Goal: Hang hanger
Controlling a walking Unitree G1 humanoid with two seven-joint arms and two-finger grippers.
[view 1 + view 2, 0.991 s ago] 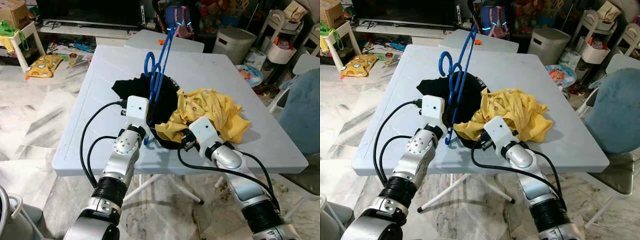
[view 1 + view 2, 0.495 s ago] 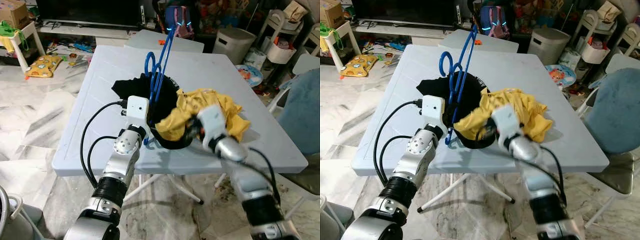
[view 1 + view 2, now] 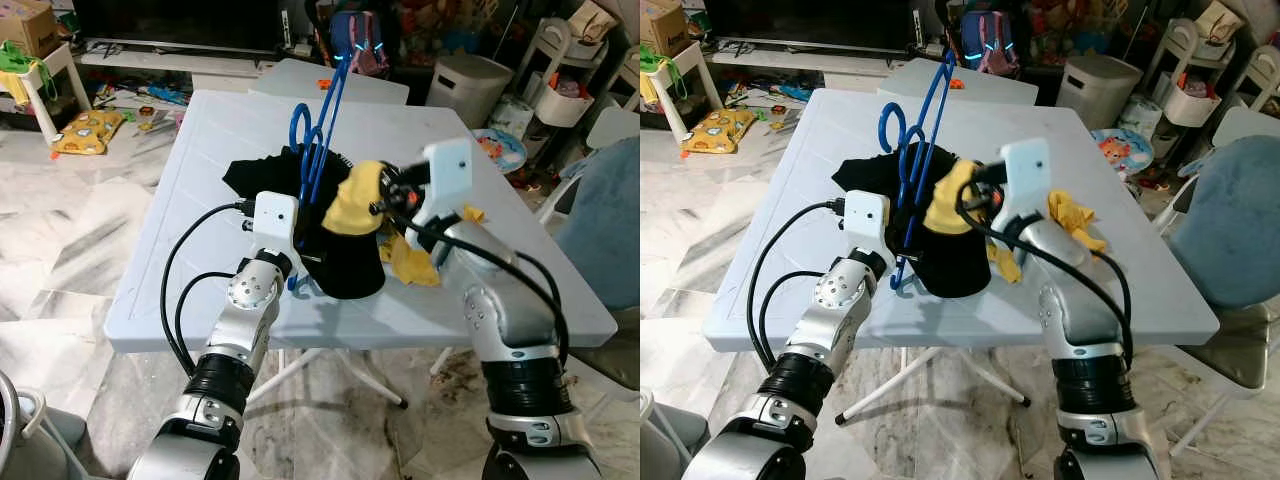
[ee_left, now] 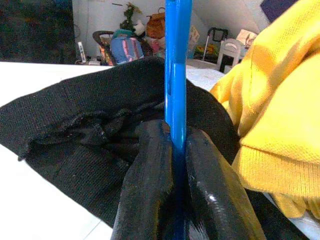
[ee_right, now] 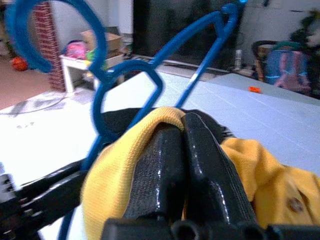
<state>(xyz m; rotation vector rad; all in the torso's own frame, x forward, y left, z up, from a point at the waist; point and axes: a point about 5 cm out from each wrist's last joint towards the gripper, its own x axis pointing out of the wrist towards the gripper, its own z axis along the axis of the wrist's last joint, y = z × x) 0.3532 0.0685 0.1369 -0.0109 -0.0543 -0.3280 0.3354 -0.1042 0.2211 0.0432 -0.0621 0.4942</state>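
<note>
A blue hanger (image 3: 318, 140) stands upright over the white table (image 3: 200, 180), and my left gripper (image 4: 176, 145) is shut on its lower bar. My right gripper (image 5: 182, 130) is shut on a fold of the yellow shirt (image 3: 352, 205) and holds it up in the air just right of the hanger. The remaining part of the shirt (image 3: 1070, 215) trails down to the table behind my right arm. A black garment (image 3: 345, 265) lies spread on the table under the hanger and the lifted shirt.
A blue padded chair (image 3: 605, 220) stands close to the table's right side. A second white table (image 3: 310, 75) and a white bin (image 3: 465, 85) are behind. Toys and a yellow cushion (image 3: 85, 130) litter the floor at left.
My right gripper has risen from the table with the yellow shirt, carrying it up and toward the hanger and uncovering the black garment. The left arm and hanger stay still.
</note>
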